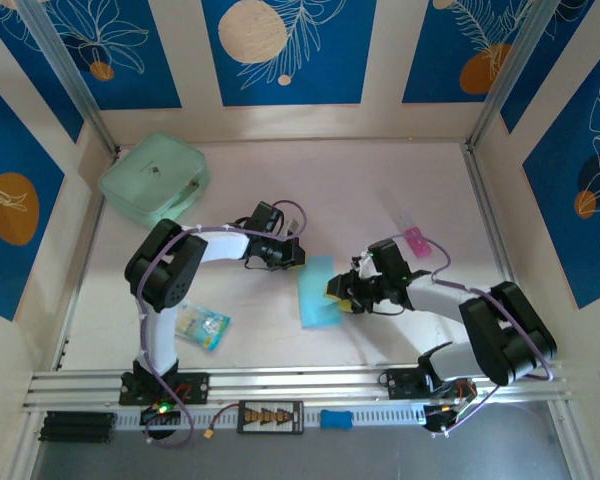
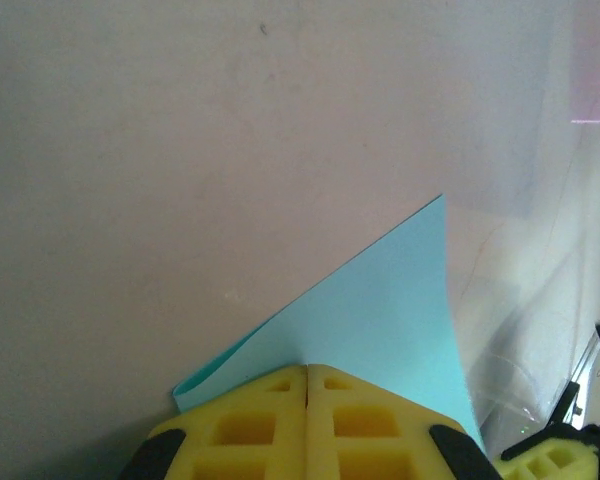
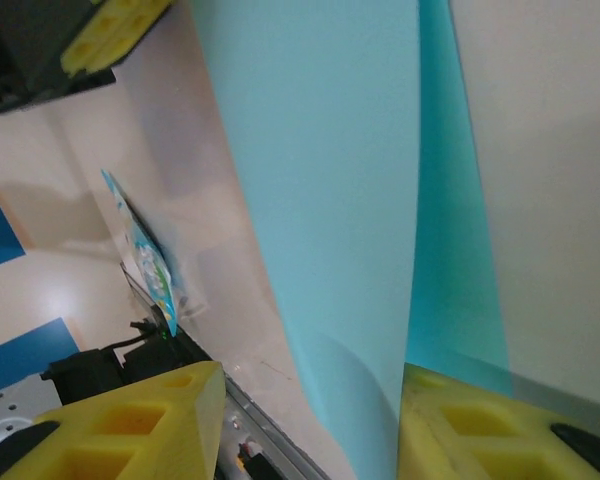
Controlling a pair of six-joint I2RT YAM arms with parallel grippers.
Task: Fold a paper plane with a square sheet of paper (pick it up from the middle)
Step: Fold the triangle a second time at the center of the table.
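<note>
The square sheet of paper (image 1: 317,290) is light blue and lies mid-table, doubled over into a narrow rectangle rather than a dart. My left gripper (image 1: 285,255) is at its far left corner. In the left wrist view the yellow pads (image 2: 270,425) are pressed together, shut on the sheet (image 2: 380,310), whose two layers fan out beyond the tips. My right gripper (image 1: 342,292) is at the sheet's right edge. Its fingers (image 3: 130,425) stand apart, open, with the sheet (image 3: 320,180) running up between them and touching the right-hand pad.
A mint-green pouch (image 1: 155,178) sits at the back left. A small printed packet (image 1: 202,326) lies near the left arm's base. A clear wrapper with a pink end (image 1: 412,238) lies behind the right arm. Walls close in three sides.
</note>
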